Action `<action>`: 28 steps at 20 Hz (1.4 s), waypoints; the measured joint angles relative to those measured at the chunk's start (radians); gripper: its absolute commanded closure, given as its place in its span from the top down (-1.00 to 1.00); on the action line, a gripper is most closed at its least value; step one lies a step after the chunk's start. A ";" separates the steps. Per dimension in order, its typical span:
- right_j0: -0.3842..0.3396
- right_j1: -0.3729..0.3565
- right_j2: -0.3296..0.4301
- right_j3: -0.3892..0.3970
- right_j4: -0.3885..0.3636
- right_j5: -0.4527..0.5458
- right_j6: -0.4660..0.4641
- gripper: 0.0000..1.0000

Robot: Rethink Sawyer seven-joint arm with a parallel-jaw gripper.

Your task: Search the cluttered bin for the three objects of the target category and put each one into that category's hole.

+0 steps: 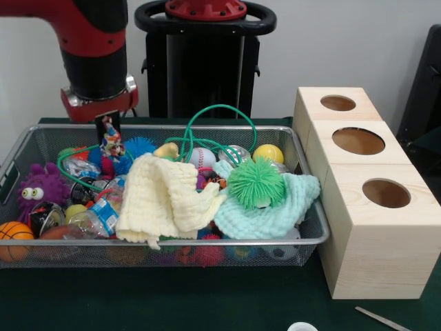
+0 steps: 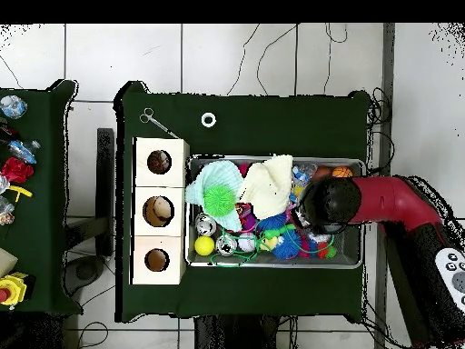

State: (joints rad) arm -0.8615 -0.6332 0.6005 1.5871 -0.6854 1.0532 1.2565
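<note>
One claw (image 1: 109,128) hangs at the upper left of the wire bin (image 1: 311,241), seemingly clamped on a small crumpled, multicoloured item; three holes in the wooden box (image 1: 375,255) wait at the right. Green cord (image 1: 219,110) nearby could snag a lift.

Bright toy colours in a silver mesh bin on dark green cloth

The red and black arm's gripper (image 1: 108,131) hangs over a blue spiky ball (image 1: 138,146); beside it lie a pale yellow cloth (image 1: 164,198), a mint cloth (image 1: 275,210) under a neon green fuzzy ball (image 1: 256,183), a yellow ball (image 1: 268,153), a white baseball with red stitching (image 1: 202,158), a purple googly-eyed toy (image 1: 41,187), an orange basketball (image 1: 14,240) and a green cord (image 1: 219,110); farthest off stands the pale wood box (image 1: 375,221).
</note>
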 measured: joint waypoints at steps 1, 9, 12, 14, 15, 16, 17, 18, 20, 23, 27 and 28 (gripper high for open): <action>0.006 -0.012 0.004 0.000 0.022 0.002 0.000 -1.00; 0.082 -0.076 0.009 -0.001 0.130 0.005 0.000 -1.00; 0.134 -0.094 0.009 -0.004 0.161 0.005 0.000 -1.00; 0.191 -0.104 0.006 -0.013 0.188 0.005 0.002 -1.00; 0.203 -0.106 0.005 -0.015 0.194 0.005 0.003 -1.00; 0.237 -0.110 0.001 -0.021 0.211 0.003 0.009 -1.00; 0.252 -0.111 0.000 -0.024 0.218 0.002 0.012 -1.00; 0.287 -0.113 -0.006 -0.032 0.233 -0.004 0.022 -1.00; 0.341 -0.113 -0.016 -0.051 0.250 -0.014 0.041 -1.00; 0.399 -0.112 -0.029 -0.080 0.264 -0.024 0.071 -1.00; 0.481 -0.108 -0.054 -0.135 0.298 -0.045 0.139 -1.00; 0.493 -0.106 -0.057 -0.148 0.309 -0.054 0.156 -1.00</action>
State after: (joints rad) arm -0.3681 -0.7397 0.5438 1.4391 -0.3762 0.9993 1.4120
